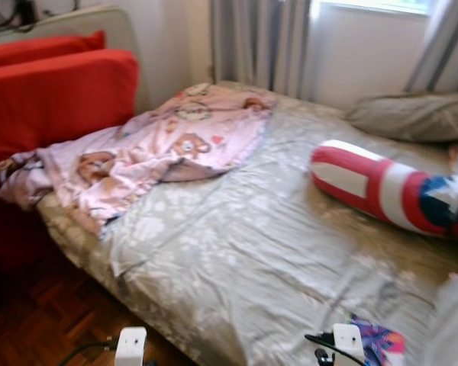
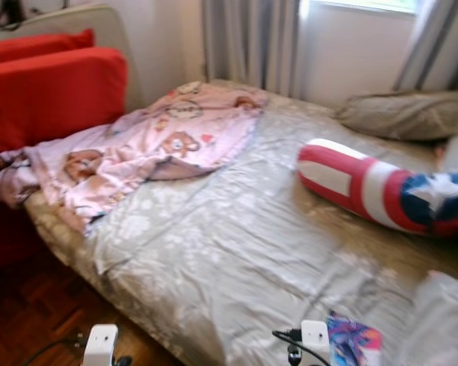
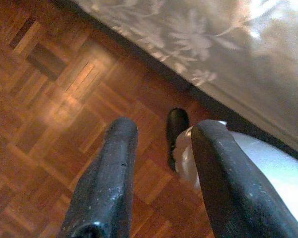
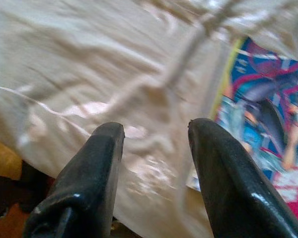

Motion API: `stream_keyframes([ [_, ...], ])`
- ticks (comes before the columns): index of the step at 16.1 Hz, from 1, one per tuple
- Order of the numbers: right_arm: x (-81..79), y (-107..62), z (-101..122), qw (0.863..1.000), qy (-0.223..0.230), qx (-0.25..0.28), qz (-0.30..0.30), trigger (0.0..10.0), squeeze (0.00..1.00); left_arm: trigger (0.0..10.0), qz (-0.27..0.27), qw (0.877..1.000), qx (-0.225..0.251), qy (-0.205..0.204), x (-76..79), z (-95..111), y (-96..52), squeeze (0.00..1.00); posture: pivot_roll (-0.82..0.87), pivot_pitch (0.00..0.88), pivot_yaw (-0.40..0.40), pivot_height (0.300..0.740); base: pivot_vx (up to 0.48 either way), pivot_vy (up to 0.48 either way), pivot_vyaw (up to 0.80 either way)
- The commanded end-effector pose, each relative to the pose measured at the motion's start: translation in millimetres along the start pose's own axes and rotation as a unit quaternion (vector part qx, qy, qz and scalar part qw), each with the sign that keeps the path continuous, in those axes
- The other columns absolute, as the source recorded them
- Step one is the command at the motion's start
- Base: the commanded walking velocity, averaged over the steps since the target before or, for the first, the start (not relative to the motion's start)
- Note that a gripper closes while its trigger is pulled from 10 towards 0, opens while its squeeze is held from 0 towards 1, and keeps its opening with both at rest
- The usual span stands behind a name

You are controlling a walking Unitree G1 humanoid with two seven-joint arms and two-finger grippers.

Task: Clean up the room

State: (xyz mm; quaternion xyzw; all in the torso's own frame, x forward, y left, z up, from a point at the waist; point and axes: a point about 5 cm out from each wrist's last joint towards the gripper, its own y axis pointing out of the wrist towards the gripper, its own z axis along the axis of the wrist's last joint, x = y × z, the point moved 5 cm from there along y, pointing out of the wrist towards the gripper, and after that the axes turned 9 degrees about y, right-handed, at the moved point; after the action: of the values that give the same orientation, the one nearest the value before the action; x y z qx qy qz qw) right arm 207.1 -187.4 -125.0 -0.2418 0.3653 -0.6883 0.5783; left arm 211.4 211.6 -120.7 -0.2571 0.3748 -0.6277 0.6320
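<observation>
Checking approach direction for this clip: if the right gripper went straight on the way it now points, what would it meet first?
Probably the grey floral bedsheet: the open right gripper points onto it, with the colourful book just off to one side. Depth is unclear.

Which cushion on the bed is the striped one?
The long bolster on the bed's right side: red and white stripes, with a blue star end. The other pillow, by the window, is plain grey-beige.
</observation>
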Motion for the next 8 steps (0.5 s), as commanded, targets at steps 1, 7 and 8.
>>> stream_keyframes([
  [1, -3.0, 0.1, -0.7, 1.0, 0.005, -0.001, 0.003, 10.0, 0.0, 10.0, 0.009, 1.0, -0.012, 0.002, -10.7, -6.1, -1.4, 0.0, 0.06, 0.0, -0.012, 0.74, 0.0, 0.386, 0.0],
  [7, -0.8, -0.3, -3.4, 1.0, 0.008, -0.007, 0.0, 10.0, 0.0, 10.0, 0.011, 1.0, -0.019, -0.001, -15.1, -10.9, -2.6, 0.0, 0.06, 0.0, -0.01, 0.74, 0.0, 0.401, 0.0],
  [8, -0.8, -0.3, -3.8, 1.0, 0.007, -0.008, 0.0, 10.0, 0.0, 10.0, 0.011, 1.0, -0.02, -0.001, -14.4, -11.4, -2.7, 0.0, 0.06, 0.0, -0.01, 0.74, 0.0, 0.386, 0.0],
])
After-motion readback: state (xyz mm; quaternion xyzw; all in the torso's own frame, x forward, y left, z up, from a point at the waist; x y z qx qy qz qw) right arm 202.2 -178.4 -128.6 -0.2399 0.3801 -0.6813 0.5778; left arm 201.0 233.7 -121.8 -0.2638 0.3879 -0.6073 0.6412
